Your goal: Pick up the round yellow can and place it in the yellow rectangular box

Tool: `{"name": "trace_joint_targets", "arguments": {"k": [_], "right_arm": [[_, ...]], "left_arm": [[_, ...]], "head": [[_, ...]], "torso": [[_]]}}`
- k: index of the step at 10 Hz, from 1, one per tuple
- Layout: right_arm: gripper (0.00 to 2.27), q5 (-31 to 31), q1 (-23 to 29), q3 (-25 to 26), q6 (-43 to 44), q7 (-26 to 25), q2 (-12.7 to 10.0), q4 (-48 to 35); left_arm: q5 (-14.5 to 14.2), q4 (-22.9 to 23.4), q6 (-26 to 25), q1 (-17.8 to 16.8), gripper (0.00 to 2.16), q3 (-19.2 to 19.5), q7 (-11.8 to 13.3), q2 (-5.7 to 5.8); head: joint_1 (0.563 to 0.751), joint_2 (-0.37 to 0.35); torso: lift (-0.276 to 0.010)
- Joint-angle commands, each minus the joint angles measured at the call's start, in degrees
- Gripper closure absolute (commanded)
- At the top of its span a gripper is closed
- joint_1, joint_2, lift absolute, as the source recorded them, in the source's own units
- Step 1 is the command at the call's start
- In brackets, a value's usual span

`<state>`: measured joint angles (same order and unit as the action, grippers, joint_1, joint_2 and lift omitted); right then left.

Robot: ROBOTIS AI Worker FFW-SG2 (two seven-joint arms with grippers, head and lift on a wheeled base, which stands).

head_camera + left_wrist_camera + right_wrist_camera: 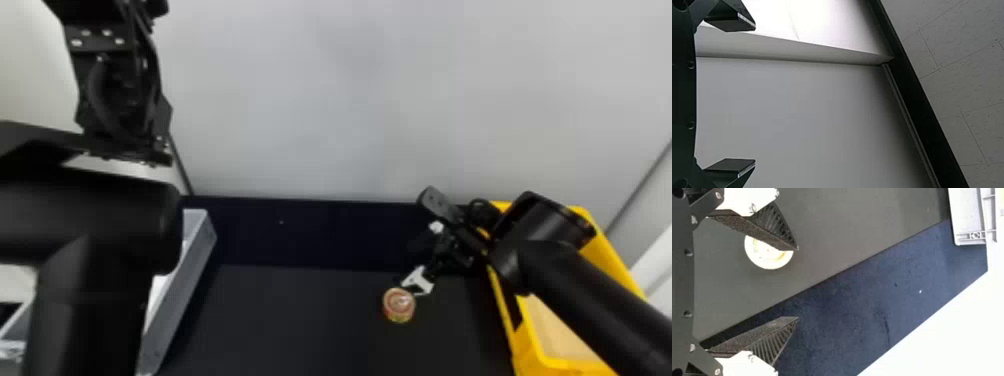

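Note:
On the dark table in the head view, the round yellow can lies close to one finger of my right gripper. That gripper is open in the right wrist view, with one finger partly covering the can; the gap between the fingertips holds nothing. The yellow rectangular box stands at the right, partly hidden beneath my right arm. My left arm is raised at the left of the head view. In the left wrist view my left gripper is open with nothing between its fingers.
A grey tray stands at the table's left, partly behind the left arm. A pale wall rises behind the table. In the left wrist view, wall panels and a dark beam show beyond the fingers.

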<state>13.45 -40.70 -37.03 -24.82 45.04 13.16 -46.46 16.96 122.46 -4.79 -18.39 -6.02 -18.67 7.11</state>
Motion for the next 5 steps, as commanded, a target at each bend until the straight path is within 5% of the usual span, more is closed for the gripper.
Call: {"name": "trace_joint_targets", "arguments": {"k": [1,5], "right_arm": [[0.19,-0.17,0.63,1.42,0.11,-0.10,-1.12,2.08],[0.21,-0.70,2.30,5.90,-0.25,-0.01,-3.32,4.27]], "left_arm": [[0.00,-0.20,0.13,-0.06,0.07,-0.14,-0.06,-0.16],[0.00,-0.20,0.22,-0.24,0.07,-0.31,-0.06,-0.25]], "head": [[0.663,0.054],[0.663,0.054]], "torso": [[-0.010],[-0.010]]}}
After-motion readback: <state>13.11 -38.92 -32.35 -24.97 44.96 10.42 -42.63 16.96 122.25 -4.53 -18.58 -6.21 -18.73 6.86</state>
